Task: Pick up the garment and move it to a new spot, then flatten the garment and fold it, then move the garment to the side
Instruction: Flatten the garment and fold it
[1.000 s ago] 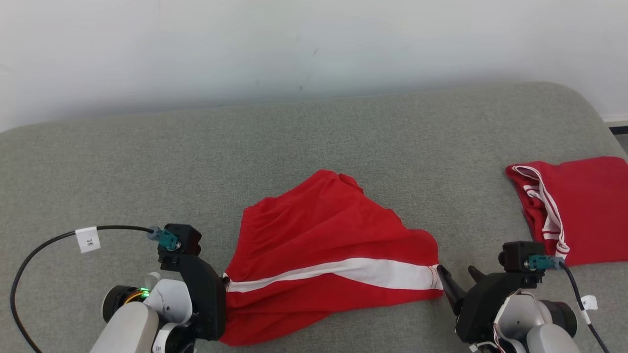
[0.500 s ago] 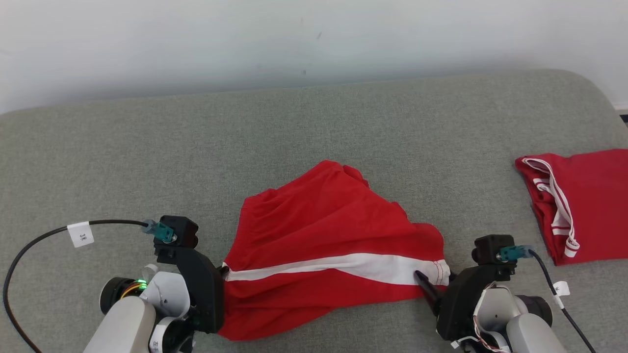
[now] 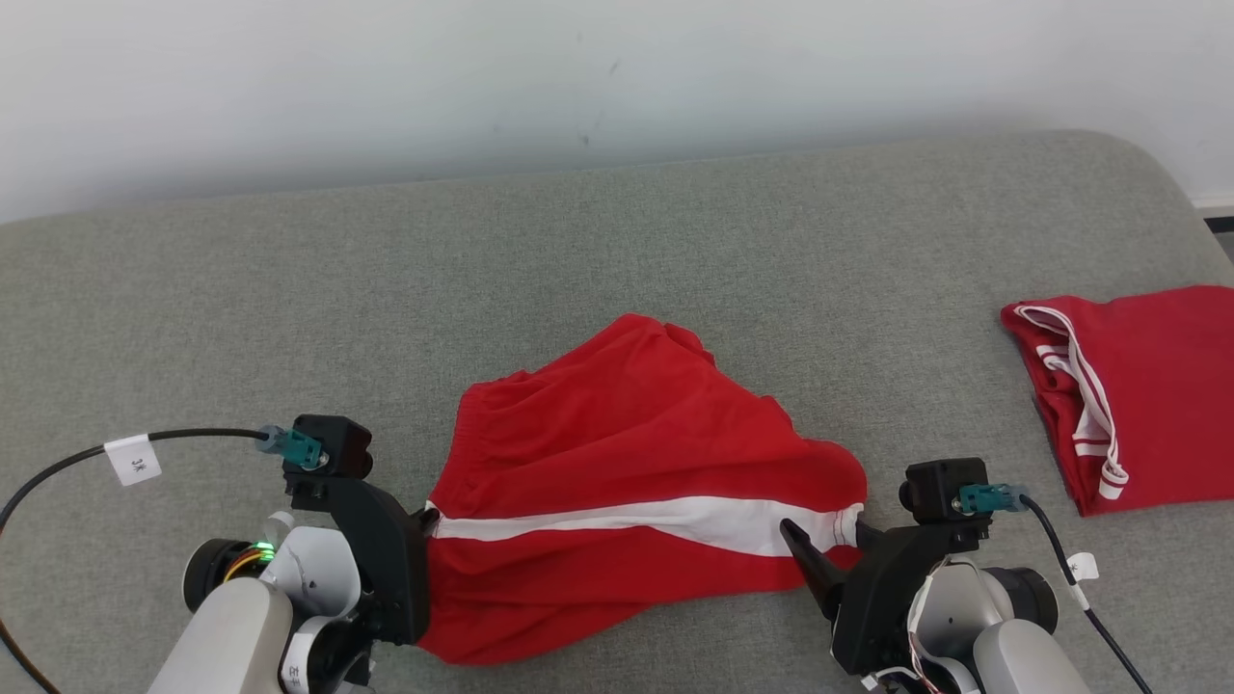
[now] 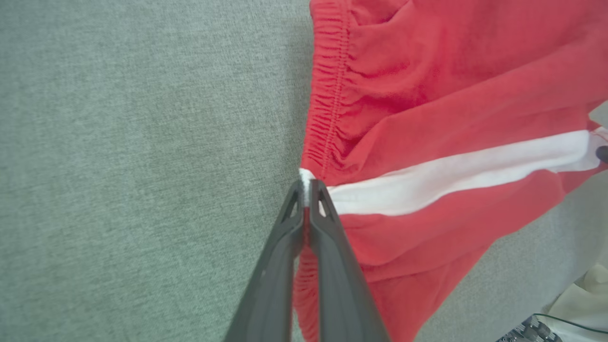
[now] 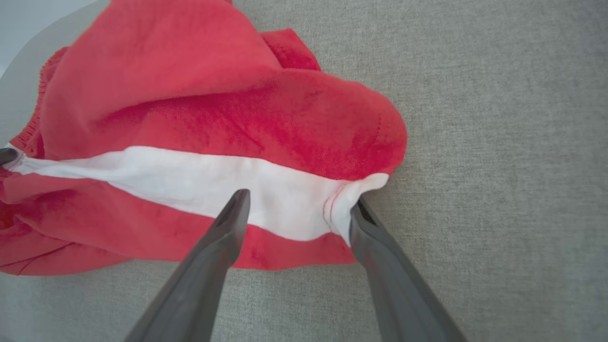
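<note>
The garment (image 3: pixel 627 482) is a pair of red shorts with a white side stripe, lying rumpled on the grey cushion. My left gripper (image 3: pixel 424 516) is shut on the garment's elastic waistband where the white stripe ends; the left wrist view shows the pinched stripe (image 4: pixel 306 183) between the closed fingers. My right gripper (image 3: pixel 824 535) is open at the stripe's other end, at the leg hem. In the right wrist view (image 5: pixel 299 209) one finger lies over the white stripe and the other sits just outside the hem corner (image 5: pixel 365 187), so the open jaws straddle the cloth.
A second red garment with white trim (image 3: pixel 1128 395) lies folded at the right edge of the grey cushion (image 3: pixel 289 289). A pale wall (image 3: pixel 578 77) runs behind. Black cables (image 3: pixel 58 472) loop from both wrists.
My right gripper has moved left, from just beside the hem to over the stripe's end, staying open. The left gripper keeps its grip. The camera has shifted a little.
</note>
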You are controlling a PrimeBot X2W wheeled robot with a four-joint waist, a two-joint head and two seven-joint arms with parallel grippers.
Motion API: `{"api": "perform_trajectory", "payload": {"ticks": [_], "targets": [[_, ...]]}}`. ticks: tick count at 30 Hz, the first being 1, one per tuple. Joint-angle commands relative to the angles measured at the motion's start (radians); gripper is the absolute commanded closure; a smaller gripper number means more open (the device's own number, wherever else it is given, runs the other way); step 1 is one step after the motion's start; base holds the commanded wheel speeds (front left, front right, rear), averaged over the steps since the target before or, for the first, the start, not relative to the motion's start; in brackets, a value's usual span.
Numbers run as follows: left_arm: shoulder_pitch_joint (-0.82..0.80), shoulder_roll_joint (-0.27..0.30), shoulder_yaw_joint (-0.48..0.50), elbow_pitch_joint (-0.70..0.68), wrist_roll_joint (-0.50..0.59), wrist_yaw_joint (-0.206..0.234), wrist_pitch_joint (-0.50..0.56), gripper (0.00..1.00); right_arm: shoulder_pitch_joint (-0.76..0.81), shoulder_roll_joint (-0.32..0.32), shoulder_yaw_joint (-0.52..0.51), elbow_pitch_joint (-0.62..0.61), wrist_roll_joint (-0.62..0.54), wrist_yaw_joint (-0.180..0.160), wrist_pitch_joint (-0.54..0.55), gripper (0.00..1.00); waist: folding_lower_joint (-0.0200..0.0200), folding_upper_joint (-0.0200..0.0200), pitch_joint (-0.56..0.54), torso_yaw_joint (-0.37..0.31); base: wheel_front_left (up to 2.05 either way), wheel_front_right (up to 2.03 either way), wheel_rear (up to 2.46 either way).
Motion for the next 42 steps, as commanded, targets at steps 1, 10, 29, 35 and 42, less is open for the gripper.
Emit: {"api": "perform_trajectory", "payload": {"ticks": [1,10,29,35,42], "targets": [[-0.004,0.004,0.002,-0.006,-0.005,0.003,-0.003,1.00,0.011,0.000,0.003,-0.009,0.007,-0.003,-0.004,0.00,0.0000,-0.0001,0.002,0.001,0.00,0.00,0.00],[-0.012,0.004,-0.003,-0.013,-0.010,0.006,-0.001,1.00,-0.013,0.000,-0.006,0.026,0.013,-0.003,0.012,0.08,0.0000,-0.0001,0.007,0.006,0.00,0.00,0.00],[-0.055,-0.083,0.270,-0.156,-0.395,-0.020,-0.210,1.00,-0.162,0.000,-0.092,-0.204,0.069,-0.003,-0.057,1.00,0.0000,-0.0001,-0.022,-0.002,0.00,0.00,0.00],[-0.164,-0.108,0.335,-0.208,-0.499,-0.011,-0.209,1.00,-0.315,-0.021,-0.112,-0.267,0.091,-0.003,0.004,1.00,0.0000,-0.0001,-0.014,-0.001,0.00,0.00,0.00],[-0.350,-0.134,0.363,-0.236,-0.515,0.035,-0.244,1.00,-0.580,-0.051,-0.111,-0.225,0.107,-0.003,0.036,1.00,0.0000,-0.0001,0.069,-0.015,0.00,0.00,0.00]]}}
